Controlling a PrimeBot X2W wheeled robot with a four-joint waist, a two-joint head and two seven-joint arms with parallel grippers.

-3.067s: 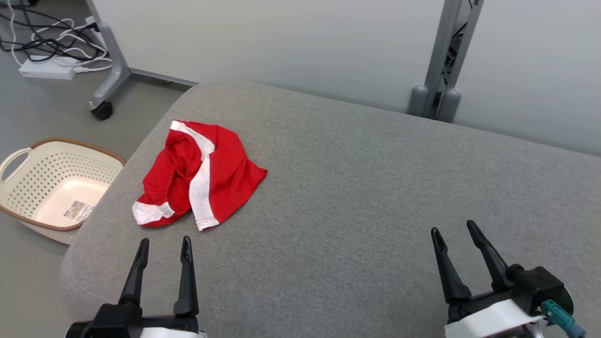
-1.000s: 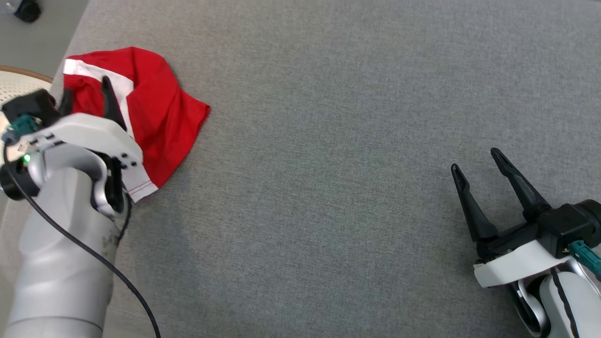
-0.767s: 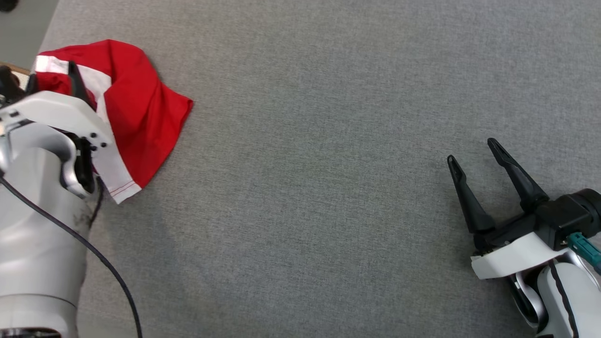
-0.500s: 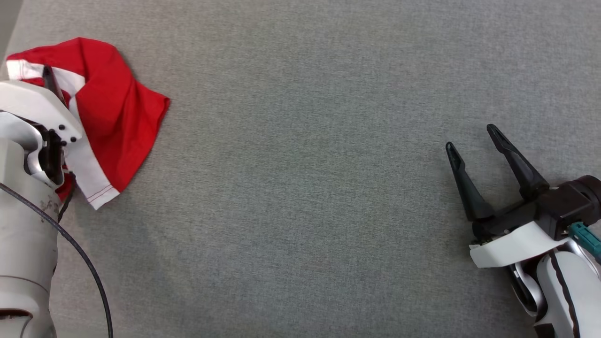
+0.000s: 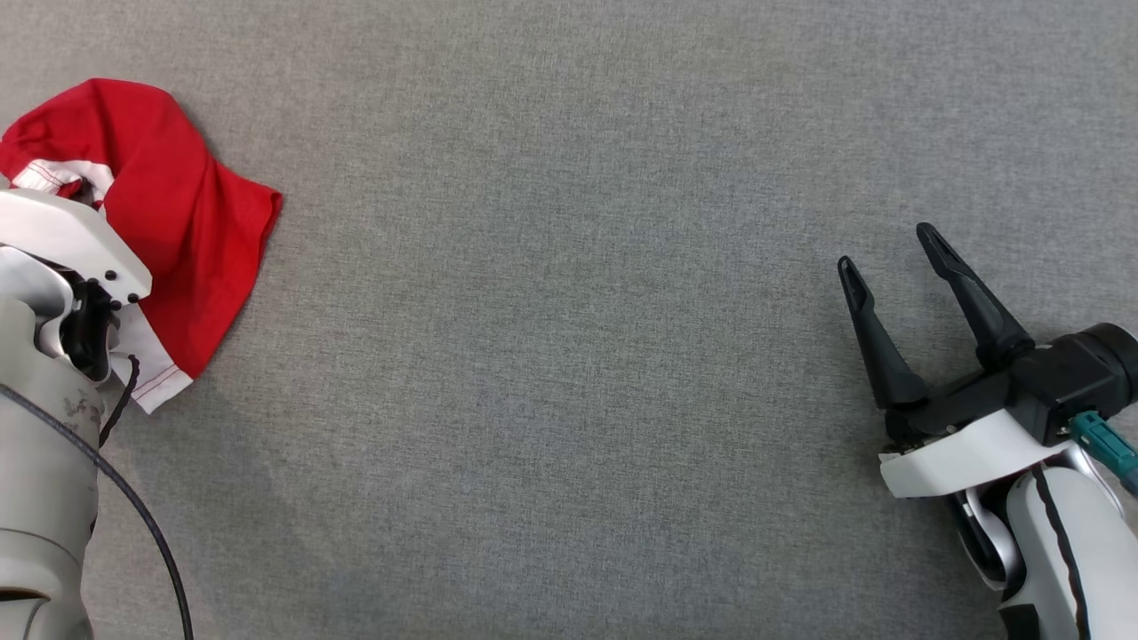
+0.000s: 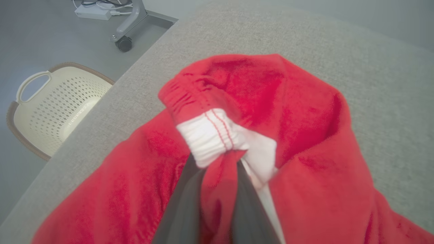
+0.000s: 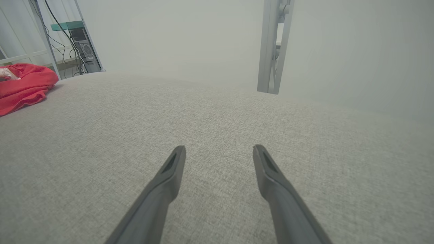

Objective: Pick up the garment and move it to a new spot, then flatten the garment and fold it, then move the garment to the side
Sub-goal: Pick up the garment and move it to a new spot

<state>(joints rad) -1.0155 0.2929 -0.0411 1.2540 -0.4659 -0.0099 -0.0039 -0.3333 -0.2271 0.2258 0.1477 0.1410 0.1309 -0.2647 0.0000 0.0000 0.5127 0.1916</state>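
Right gripper (image 5: 885,249) at lower right of head view; fingers spread wide, nothing between them; low over the grey fabric surface (image 5: 569,356), contact not resolvable; right wrist view shows the same open gap with bare weave under it. Left gripper (image 6: 218,169) clenched on the garment (image 6: 305,118); red cloth pinched between the two dark fingers, white elastic waistband (image 6: 210,135) bunched over the fingertips. Head view: left wrist housing (image 5: 71,240) sits over the grasp; garment crumpled at the far left of the surface, red with white trim, one white hem corner (image 5: 160,387) poking out beside the forearm; well apart from the right gripper. Whether the bunch is lifted clear of the surface: cannot tell. Beyond the surface edge, left wrist view: cream perforated basket (image 6: 57,101) on the floor; farther, a caster wheel (image 6: 124,44) and a white power strip (image 6: 93,12). Right wrist view, far side: grey post (image 7: 274,44) against a pale wall.
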